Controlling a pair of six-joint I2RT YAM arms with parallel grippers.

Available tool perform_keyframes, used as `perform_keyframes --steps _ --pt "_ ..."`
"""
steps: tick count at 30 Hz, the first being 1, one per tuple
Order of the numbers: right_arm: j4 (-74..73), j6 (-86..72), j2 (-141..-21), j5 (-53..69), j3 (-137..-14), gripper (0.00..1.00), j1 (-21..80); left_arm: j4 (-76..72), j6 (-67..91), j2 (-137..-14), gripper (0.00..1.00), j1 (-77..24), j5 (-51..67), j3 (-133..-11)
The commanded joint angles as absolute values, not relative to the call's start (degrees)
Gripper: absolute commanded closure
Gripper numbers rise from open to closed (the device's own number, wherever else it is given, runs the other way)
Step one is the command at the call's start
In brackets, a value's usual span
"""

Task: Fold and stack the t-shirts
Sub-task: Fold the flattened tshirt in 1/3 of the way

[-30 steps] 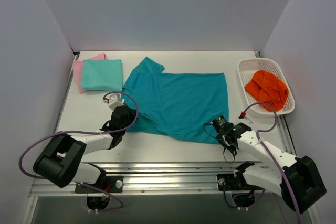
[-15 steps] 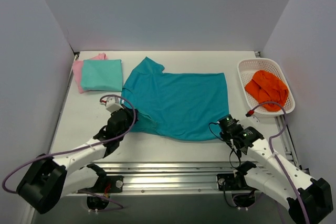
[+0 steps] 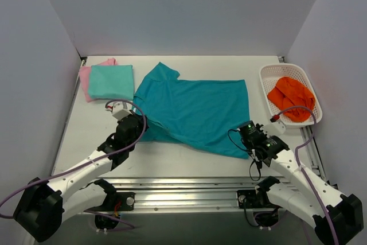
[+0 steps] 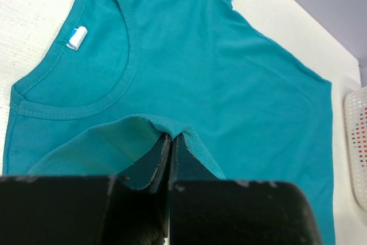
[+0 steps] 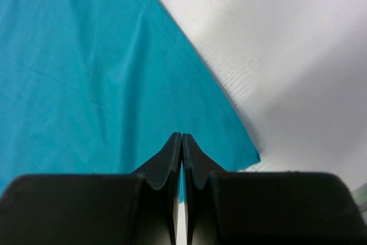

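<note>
The deep teal t-shirt (image 3: 195,110) lies spread across the middle of the table, collar to the left. My left gripper (image 3: 136,123) is shut on its near sleeve edge. In the left wrist view that gripper (image 4: 171,137) pinches a raised fold of the teal t-shirt (image 4: 229,73) below the collar label (image 4: 76,37). My right gripper (image 3: 248,132) is shut empty just above the t-shirt by the right corner. The right wrist view shows that gripper (image 5: 182,136) closed empty, with teal t-shirt (image 5: 86,73) flat beneath it. An aqua-mint t-shirt (image 3: 112,81) lies folded on a pink t-shirt (image 3: 85,78) at the back left.
A white basket (image 3: 265,78) holding an orange cloth (image 3: 292,97) stands at the right edge of the table. Grey walls close in the back and both sides. A metal rail (image 3: 183,190) runs along the near edge by the arm bases.
Both arms have stretched out from their bases. The right gripper went rightward. The left one drew the sleeve edge slightly toward the back. Both stayed shut.
</note>
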State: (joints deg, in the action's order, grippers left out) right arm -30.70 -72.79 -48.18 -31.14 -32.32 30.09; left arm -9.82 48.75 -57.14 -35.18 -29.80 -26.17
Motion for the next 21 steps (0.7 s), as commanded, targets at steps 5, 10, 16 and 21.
perform_keyframes --steps 5,10,16,21 --pt "-26.02 -72.51 -53.35 -37.09 -35.50 1.00 30.41 -13.36 46.76 -63.01 0.98 -35.33 -29.53 -29.53" --pt "-27.32 -67.78 -54.14 -33.76 -37.44 0.49 30.50 -14.23 46.32 -62.76 0.98 -35.33 -29.36 -28.66" --pt "-35.32 -65.74 -52.12 -27.08 -38.76 0.00 30.15 -17.22 46.41 -64.42 0.98 -35.33 -28.65 -27.25" --pt "-38.14 -67.06 -53.00 -23.13 -38.41 0.00 27.69 -18.89 46.41 -66.27 0.98 -35.33 -27.95 -27.51"
